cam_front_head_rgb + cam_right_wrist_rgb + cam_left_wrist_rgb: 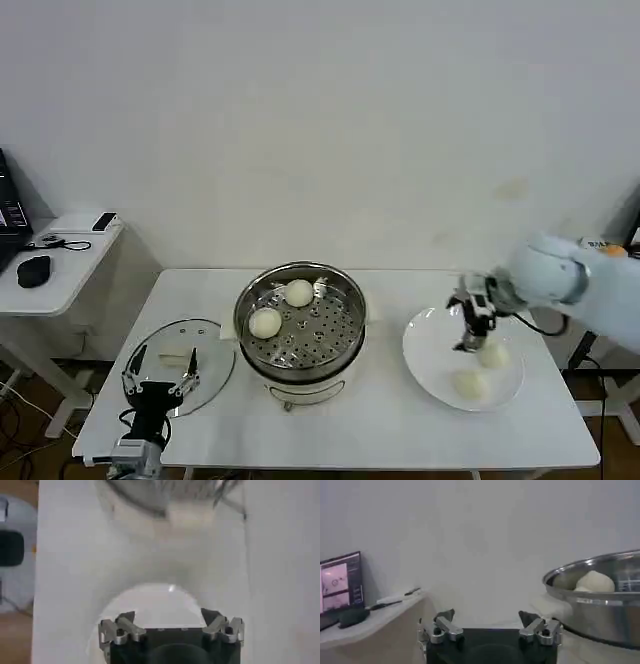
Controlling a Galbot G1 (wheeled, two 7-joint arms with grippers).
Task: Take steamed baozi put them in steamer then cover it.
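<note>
2 baozi in steamer, 2 on plate; right pincer open, seemingly empty, above them.

This looks like a lab or test room, not a kitchen: a bare white wall, a plain white worktop raised above the floor, and off to the side a desk carrying a computer mouse and a lit monitor.

2 baozi in steamer centre; 2 on plate right; lid left.
</note>
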